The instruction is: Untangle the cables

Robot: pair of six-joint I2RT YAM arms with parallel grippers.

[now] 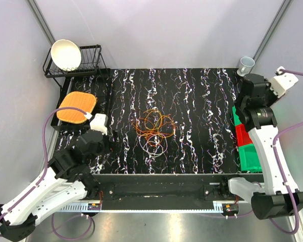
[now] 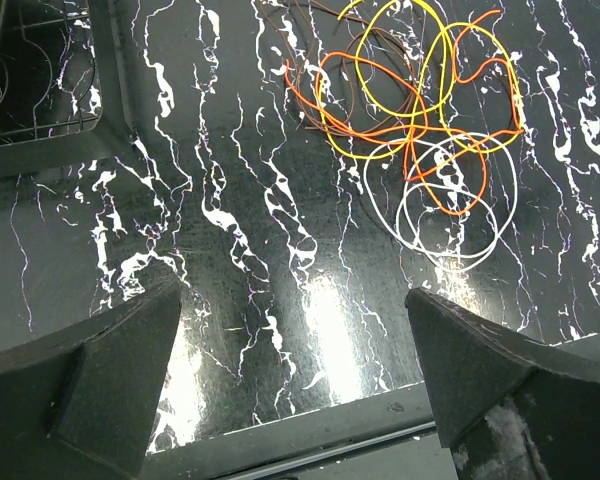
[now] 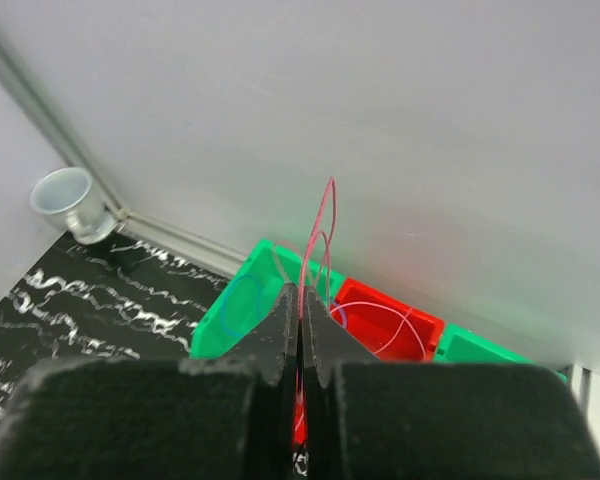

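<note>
Preferably pinch the limp, featherlight orange-yellow-white wire tangle (image 2: pixel 412 128) by an outer loop using the spread left jaws, with right jaws pressed on thin red wire (image 3: pixel 318 228).

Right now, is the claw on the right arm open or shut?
Shut. In its wrist view the right gripper has its jaws pressed together, pinching a thin red cable that loops up from between them.

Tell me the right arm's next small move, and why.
Probably open the right fingers to drop the red cable into the red bin. They are shut on its loop, and that bin shows just past the tips.
</note>
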